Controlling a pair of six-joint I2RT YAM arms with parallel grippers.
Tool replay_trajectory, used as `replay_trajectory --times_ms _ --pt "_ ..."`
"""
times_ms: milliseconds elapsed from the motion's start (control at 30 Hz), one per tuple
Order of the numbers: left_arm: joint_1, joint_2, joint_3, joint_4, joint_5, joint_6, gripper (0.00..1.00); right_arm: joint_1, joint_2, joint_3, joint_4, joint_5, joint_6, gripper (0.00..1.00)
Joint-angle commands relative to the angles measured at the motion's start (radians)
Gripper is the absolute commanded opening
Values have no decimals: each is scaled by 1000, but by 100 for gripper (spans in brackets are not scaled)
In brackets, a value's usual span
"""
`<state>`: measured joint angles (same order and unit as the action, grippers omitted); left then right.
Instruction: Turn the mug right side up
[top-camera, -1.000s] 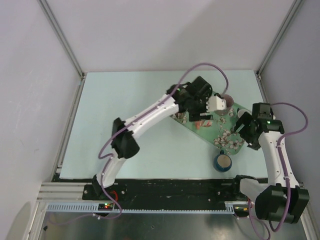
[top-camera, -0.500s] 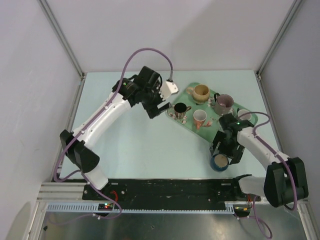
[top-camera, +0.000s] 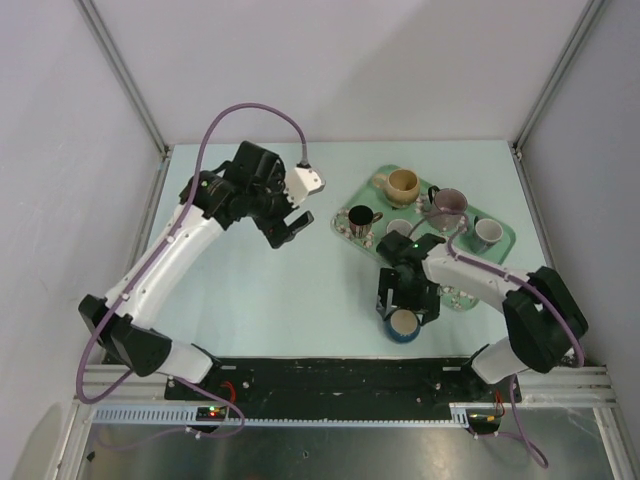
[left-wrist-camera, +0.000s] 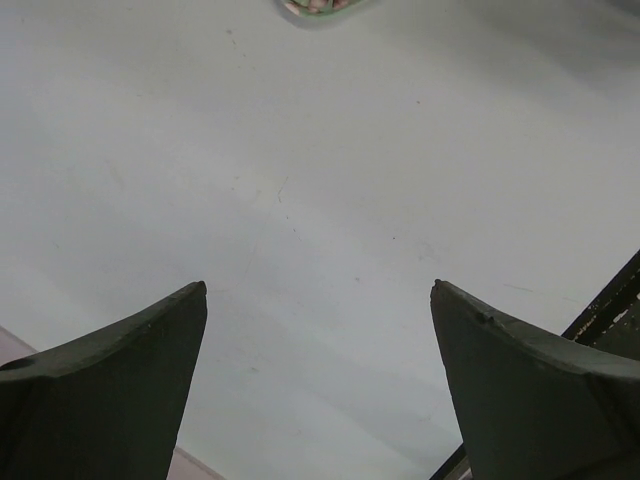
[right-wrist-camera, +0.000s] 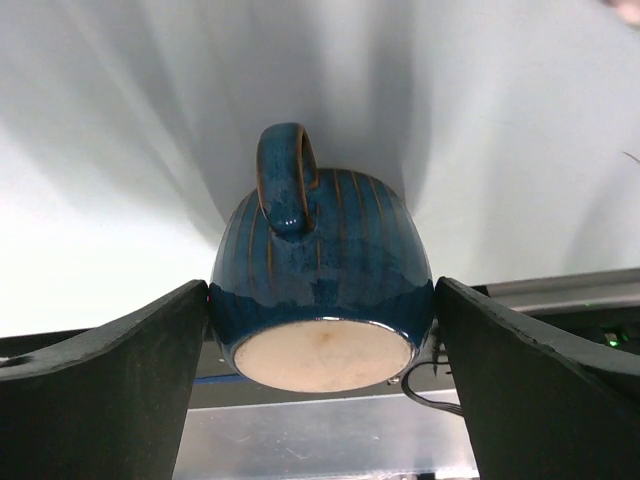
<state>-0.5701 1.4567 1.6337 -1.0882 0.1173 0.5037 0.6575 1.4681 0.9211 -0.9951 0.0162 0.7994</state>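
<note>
So, where things stand. The mug (top-camera: 403, 183), the sandy tan one, is sitting on the green tray (top-camera: 507, 238) at its 12 o'clock end. Its mouth is up and its little handle sticks out toward 9 o'clock. Neither of my grippers is anywhere near it.

My left gripper (top-camera: 288, 230) is out over the bare table (top-camera: 300, 300), off at 9 o'clock from the tray and well apart from the tan mug. From the left wrist cam it's spread wide (left-wrist-camera: 318, 286), with nothing but tabletop between the two fingers and just a sliver of the tray's edge at the very top of the view.

My right gripper (top-camera: 405, 314) is down at the tray's 7 o'clock corner, straddling the dark blue mug (top-camera: 404, 323). That one is off the tray, on the table, just beside it. It's upside down: on the right wrist cam (right-wrist-camera: 321, 284) the pale unglazed base of the blue mug (right-wrist-camera: 330, 250) faces the camera and the handle points to 12 o'clock. My fingers are spread wide with one on each side of its belly, right up against it. Honestly I can't tell if they're actually pressing on it or only flanking it.

Also on the tray are a mauve mug (top-camera: 447, 205) at 3 o'clock from the tan one and a black mug (top-camera: 358, 217) at its 7 o'clock.
</note>
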Motion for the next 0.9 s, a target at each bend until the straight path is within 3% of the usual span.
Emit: replay_trajectory --times_ms 0,367,600,667,800,867 --pt "5 -42 -40 12 38 -11 96 62 68 62 46 -23 -58 99" --pt "6 -98 -100 15 50 2 97 65 206 271 -45 56 -252 99" --pt "11 -120 -117 17 45 5 97 71 275 304 -48 94 -387 97" --pt "16 -124 -117 16 46 4 97 75 279 310 -44 81 -438 88" --pt "22 -129 -118 17 50 2 97 79 292 322 -48 77 -504 57" --pt "23 -129 -117 16 52 2 97 81 307 324 -49 68 -531 50"
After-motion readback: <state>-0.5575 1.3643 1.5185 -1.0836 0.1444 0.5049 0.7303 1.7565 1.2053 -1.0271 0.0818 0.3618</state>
